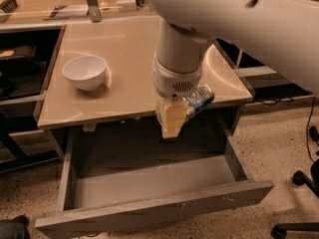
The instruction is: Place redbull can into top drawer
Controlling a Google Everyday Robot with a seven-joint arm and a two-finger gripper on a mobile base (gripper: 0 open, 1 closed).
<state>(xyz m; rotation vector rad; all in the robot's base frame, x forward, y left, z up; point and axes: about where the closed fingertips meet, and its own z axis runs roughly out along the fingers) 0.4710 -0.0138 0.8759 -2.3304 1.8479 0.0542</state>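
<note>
White bowl [85, 71] (upright) on beige tabletop [130, 44].
</note>
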